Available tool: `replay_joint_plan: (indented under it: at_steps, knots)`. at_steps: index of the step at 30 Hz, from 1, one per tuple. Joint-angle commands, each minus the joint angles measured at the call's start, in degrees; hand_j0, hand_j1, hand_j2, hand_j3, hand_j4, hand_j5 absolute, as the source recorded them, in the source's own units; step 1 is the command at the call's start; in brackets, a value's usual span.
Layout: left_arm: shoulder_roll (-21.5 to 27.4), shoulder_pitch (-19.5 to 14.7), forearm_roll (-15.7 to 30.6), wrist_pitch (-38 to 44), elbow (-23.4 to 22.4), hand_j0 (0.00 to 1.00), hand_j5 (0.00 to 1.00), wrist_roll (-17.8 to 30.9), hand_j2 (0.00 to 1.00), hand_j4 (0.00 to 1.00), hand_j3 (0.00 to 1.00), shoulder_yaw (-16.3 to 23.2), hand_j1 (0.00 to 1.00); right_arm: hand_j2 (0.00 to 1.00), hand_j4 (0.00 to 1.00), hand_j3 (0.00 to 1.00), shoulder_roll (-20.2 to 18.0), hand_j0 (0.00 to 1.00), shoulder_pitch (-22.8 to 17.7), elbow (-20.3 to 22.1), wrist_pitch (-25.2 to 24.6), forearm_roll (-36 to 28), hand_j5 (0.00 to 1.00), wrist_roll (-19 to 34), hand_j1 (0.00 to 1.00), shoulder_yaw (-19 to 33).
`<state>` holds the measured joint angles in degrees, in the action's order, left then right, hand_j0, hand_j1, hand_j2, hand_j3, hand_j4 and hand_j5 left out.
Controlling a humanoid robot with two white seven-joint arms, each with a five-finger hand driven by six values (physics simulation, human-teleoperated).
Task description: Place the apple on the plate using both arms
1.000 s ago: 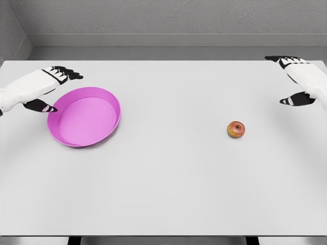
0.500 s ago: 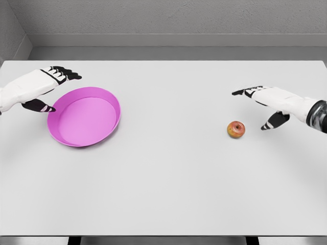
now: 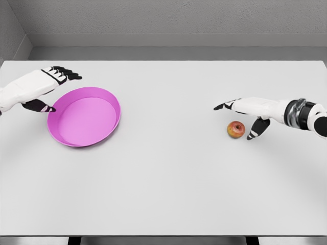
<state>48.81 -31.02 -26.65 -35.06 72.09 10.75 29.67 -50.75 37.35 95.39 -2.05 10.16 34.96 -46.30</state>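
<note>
A small red and yellow apple lies on the white table at the right. My right hand hovers just over and behind it, fingers stretched out past it to the left and thumb hanging close beside its right side; the hand is open and holds nothing. A pink plate with a raised rim sits at the left. My left hand stays at the plate's far left rim, open, fingers above the edge and thumb low beside it.
The table runs to a grey wall at the back, and its front edge shows at the bottom of the view. A wide bare stretch of tabletop separates the plate from the apple.
My right hand has swept in from the far right table edge, leftward and down, until it is over the apple. The left hand, plate and apple have stayed put.
</note>
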Motion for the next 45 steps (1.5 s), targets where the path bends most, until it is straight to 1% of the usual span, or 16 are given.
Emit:
replay_joint_plan:
  at_steps: [1,3,16,17,18,19,20,21,22,26,32,39,45]
  knots:
    - [0.1,0.1,0.4,0.1,0.1,1.00,1.00,0.0,1.00,1.00,1.00,0.0,1.00,1.00,1.00,1.00,0.6,1.00,0.0,-1.5,-0.1,-0.1,1.00,0.0,1.00,-1.1]
    - [0.0,0.1,0.4,0.1,0.0,1.00,1.00,0.0,1.00,1.00,1.00,0.0,1.00,1.00,1.00,1.00,0.6,1.00,0.0,-2.8,-0.2,-0.1,1.00,0.0,1.00,-1.1]
    - [-0.1,0.0,0.3,0.1,-0.2,1.00,1.00,0.1,1.00,1.00,1.00,-0.2,1.00,1.00,1.00,1.00,0.7,1.00,0.0,-3.5,-0.2,-0.1,1.00,0.0,1.00,-2.6]
    - [-0.1,0.0,0.3,0.1,-0.2,1.00,1.00,0.1,1.00,1.00,1.00,-0.2,1.00,0.92,0.92,0.92,0.7,0.92,0.0,-3.5,-0.2,-0.1,0.92,0.0,0.92,-2.6]
    - [-0.1,0.0,0.3,0.1,-0.1,1.00,1.00,0.1,1.00,1.00,1.00,-0.2,1.00,0.80,0.80,0.80,0.7,0.80,0.0,-3.5,-0.2,-0.1,0.80,0.0,0.80,-2.6]
    - [-0.1,0.0,0.3,0.1,-0.1,1.00,1.00,0.1,1.00,1.00,1.00,-0.2,1.00,0.73,0.73,0.73,0.7,0.73,0.0,-3.5,-0.2,-0.1,0.73,0.0,0.73,-2.6]
    - [-0.1,0.0,0.3,0.1,-0.1,1.00,1.00,0.1,1.00,1.00,1.00,-0.2,1.00,0.63,0.63,0.63,0.7,0.63,0.0,-3.5,-0.2,-0.1,0.63,0.0,0.63,-2.6]
    - [0.0,0.0,0.3,0.1,-0.1,1.00,1.00,0.1,1.00,1.00,1.00,-0.2,1.00,0.58,0.58,0.58,0.7,0.58,-0.1,-3.5,-0.2,-0.1,0.58,0.0,0.58,-2.7]
    - [0.1,0.0,0.3,0.1,-0.1,1.00,1.00,0.1,1.00,1.00,1.00,-0.2,1.00,0.56,0.56,0.56,0.7,0.56,-0.1,-3.5,-0.2,-0.1,0.56,0.0,0.56,-2.7]
    - [0.1,0.0,0.3,0.1,-0.1,1.00,1.00,0.1,1.00,1.00,1.00,-0.3,1.00,0.55,0.55,0.55,0.7,0.55,-0.1,-3.5,-0.2,-0.1,0.55,0.0,0.55,-3.1]
    - [0.1,-0.1,0.3,0.1,0.0,1.00,1.00,0.1,1.00,1.00,1.00,-0.5,1.00,0.47,0.47,0.47,0.7,0.47,0.0,-3.5,-0.2,0.0,0.47,0.0,0.47,-3.5]
    - [0.1,-0.1,0.3,0.1,0.0,1.00,1.00,0.1,1.00,1.00,1.00,-0.5,1.00,0.47,0.47,0.47,0.7,0.47,0.4,-3.1,-0.2,0.1,0.47,0.0,0.47,-3.1]
    - [0.1,-0.1,0.4,0.1,0.0,1.00,1.00,0.1,1.00,1.00,1.00,-0.5,1.00,0.47,0.47,0.47,0.7,0.47,1.6,-2.7,-0.1,0.0,0.47,0.0,0.47,-2.9]
